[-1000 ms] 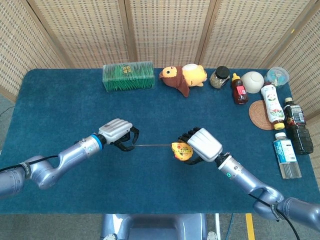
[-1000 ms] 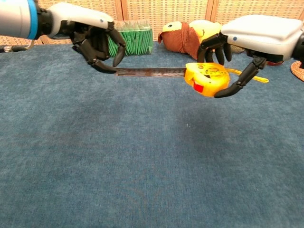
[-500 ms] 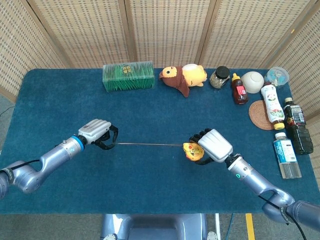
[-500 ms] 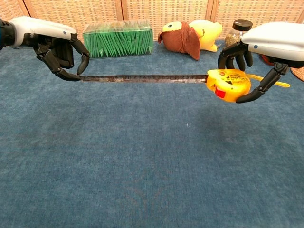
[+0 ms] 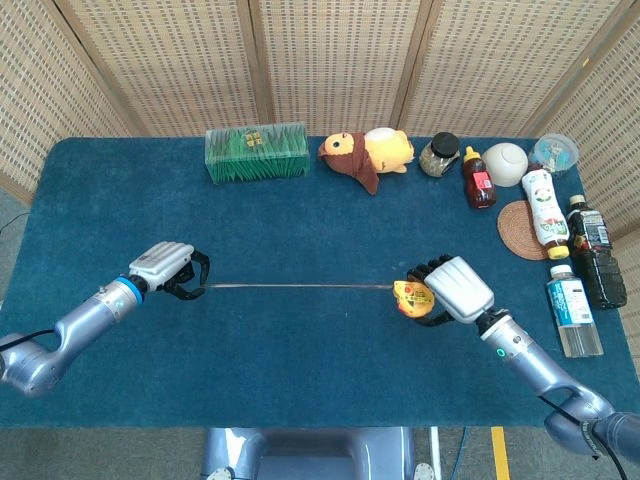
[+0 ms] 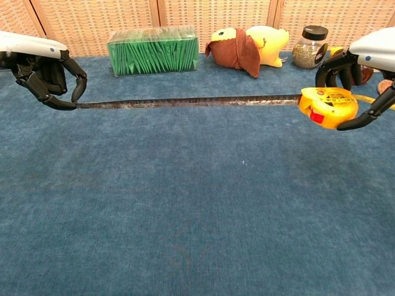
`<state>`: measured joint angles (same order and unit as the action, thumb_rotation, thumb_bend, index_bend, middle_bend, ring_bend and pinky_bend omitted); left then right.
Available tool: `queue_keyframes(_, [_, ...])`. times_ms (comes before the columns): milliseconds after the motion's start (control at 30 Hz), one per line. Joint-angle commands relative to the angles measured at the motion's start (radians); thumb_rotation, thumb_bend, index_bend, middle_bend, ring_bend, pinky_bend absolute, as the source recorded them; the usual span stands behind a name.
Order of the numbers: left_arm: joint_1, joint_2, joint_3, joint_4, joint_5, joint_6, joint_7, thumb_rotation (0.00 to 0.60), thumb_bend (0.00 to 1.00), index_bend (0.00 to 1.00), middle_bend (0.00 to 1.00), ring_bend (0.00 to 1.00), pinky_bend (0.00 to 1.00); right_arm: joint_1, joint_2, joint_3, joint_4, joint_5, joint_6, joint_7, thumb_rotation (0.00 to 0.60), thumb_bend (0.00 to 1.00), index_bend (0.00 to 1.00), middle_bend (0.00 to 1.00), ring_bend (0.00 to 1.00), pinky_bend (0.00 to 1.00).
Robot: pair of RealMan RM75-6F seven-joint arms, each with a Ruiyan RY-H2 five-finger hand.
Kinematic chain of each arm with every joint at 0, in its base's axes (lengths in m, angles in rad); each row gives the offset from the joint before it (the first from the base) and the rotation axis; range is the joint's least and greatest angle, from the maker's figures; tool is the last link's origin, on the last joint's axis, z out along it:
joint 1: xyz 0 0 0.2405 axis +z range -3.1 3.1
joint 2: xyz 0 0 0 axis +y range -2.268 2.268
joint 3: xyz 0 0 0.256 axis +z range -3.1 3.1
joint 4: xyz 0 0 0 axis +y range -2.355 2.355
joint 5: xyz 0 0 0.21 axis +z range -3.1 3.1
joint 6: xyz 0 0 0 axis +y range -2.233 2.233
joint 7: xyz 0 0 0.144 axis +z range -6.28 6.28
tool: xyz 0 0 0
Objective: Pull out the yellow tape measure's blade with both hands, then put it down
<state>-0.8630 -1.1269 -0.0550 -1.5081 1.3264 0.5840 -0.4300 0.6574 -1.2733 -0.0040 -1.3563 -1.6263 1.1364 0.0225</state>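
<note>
Apart, left hand (image 5: 166,270) pinching blade (image 6: 185,102), right hand (image 5: 455,290) gripping case (image 6: 328,106)

Your left hand (image 5: 165,268) sits at the left of the table (image 5: 300,380), your right hand (image 5: 452,290) well apart to the right. The tape measure (image 5: 412,297) is in the right hand; its blade (image 5: 300,287) runs between the two hands, above the table.

Along the back edge, left to right: grass box (image 5: 257,152), plush toy (image 5: 365,155), jar (image 5: 439,155), sauce bottle (image 5: 478,179), bowl (image 5: 505,164), lidded cup (image 5: 555,152).

Down the right edge: coaster (image 5: 520,232) with a bottle (image 5: 545,211) lying partly on it, two more bottles (image 5: 585,265) just in front.
</note>
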Motion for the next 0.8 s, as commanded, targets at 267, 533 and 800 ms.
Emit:
queue_keyframes(267, [0.023, 0.006, 0.004, 0.009, 0.002, 0.006, 0.002, 0.6, 0.33, 0.65, 1.0, 0.95, 0.93, -0.025, 0.015, -0.008, 0.014, -0.002, 0.01, 0.019, 0.427, 0.21, 0.5, 0.55, 0.5, 0.46])
queue_keyframes(533, [0.027, 0.009, -0.007, -0.001, 0.005, 0.007, 0.007, 0.6, 0.33, 0.65, 1.0, 0.95, 0.93, -0.032, 0.02, -0.005, 0.012, -0.007, 0.011, 0.026, 0.43, 0.21, 0.5, 0.55, 0.5, 0.46])
queue_keyframes(800, [0.025, 0.005, -0.014, -0.005, 0.005, 0.0, 0.01, 0.6, 0.33, 0.65, 1.0, 0.95, 0.93, -0.035, 0.017, -0.004, 0.011, -0.01, 0.006, 0.026, 0.43, 0.21, 0.5, 0.55, 0.5, 0.46])
